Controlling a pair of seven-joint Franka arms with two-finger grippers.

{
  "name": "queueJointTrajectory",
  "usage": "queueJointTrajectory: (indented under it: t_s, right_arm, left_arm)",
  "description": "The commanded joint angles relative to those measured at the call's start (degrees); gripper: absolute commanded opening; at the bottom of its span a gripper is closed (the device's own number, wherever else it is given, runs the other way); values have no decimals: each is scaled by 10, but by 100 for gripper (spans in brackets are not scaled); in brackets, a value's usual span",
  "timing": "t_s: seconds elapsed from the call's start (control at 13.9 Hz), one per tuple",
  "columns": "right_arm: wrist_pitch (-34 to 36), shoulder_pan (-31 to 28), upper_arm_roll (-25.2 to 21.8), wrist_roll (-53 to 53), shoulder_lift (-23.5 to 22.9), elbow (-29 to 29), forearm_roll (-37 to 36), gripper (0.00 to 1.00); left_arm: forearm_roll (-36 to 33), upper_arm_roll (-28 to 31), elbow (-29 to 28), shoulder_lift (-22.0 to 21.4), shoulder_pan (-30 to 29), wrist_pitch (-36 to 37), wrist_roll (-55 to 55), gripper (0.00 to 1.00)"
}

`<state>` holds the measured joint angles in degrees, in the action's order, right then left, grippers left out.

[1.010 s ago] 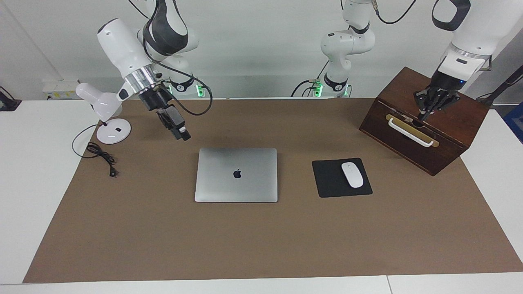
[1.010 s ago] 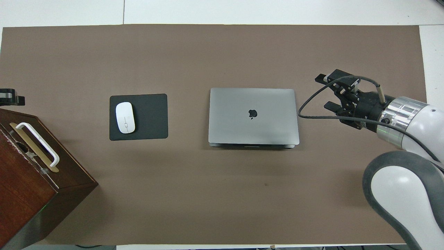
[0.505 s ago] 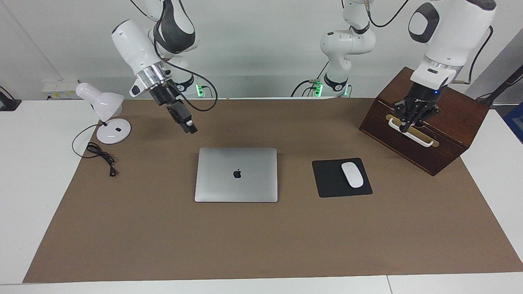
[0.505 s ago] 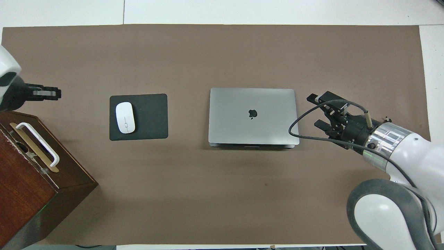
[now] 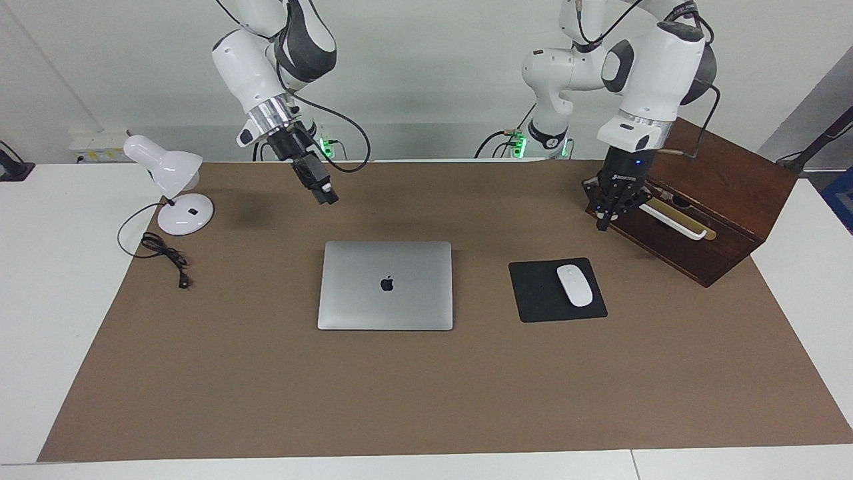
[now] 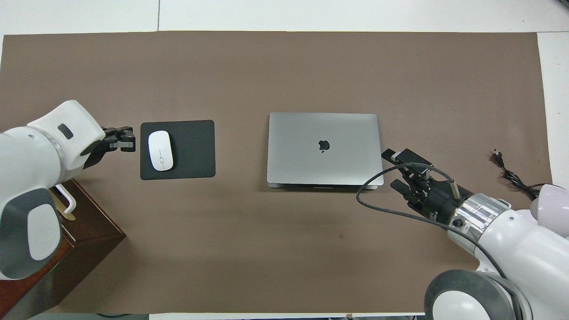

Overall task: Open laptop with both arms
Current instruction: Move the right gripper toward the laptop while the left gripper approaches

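- Both arms have swung inward since the earlier frames. The left gripper (image 5: 604,215) has come off the wooden box (image 5: 723,233) and its white handle (image 5: 673,222). The right gripper (image 5: 326,193) has slid along toward the laptop's robot-side corner.
- laptop (image 5: 385,285): shut, flat on the brown mat (image 5: 426,400), centre of frame in both views, logo up, nothing touching it.
- Left gripper: clenched, holding nothing, fingertips pointing down. It hangs over the mat between the box and the black mouse pad (image 5: 533,297), in the upper part of the facing view.
- Right gripper: released, fingers spread, empty. It is tilted down over the mat above the top edge of the laptop in the facing view.
- Step: approach only, judged from the untouched, closed lid.
- Next move, my guess: one gripper has to pin the base while the other gets a fingertip under the lid edge. The left gripper also has to cross over the white mouse (image 5: 574,285) to get there.
- Overhead view only:
  - a thin seam with a small notch on the laptop's robot-side edge (image 6: 324,187), probably the opening lip
  - the right gripper's two separate fingers (image 6: 386,154)
  - the left gripper looking as if it is just beside the mouse pad
- Facing view only:
  - both grippers well clear above the mat
  - the whole white desk lamp (image 5: 166,175) on the mat's edge, toward the right arm's end
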<state>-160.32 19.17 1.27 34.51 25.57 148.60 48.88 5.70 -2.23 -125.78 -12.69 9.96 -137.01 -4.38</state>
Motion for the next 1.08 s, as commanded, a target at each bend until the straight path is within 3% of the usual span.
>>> queueJointTrajectory:
  t_s: [0.0, 0.36, 0.65, 1.01]
  right_arm:
    - [-23, 0, 18, 20, 39, 40, 28, 100]
    - [-61, 0, 53, 75, 75, 84, 37, 100]
    - [-78, 0, 83, 74, 81, 99, 85, 100]
    - [-97, 0, 88, 68, 76, 109, 100, 100]
  left_arm:
    - [7, 7, -74, -23, 35, -91, 9, 0]
    - [7, 7, -170, -12, 106, -266, 59, 0]
    - [7, 7, -241, 28, 157, -410, 60, 0]
    - [7, 7, -263, 78, 195, -518, 67, 0]
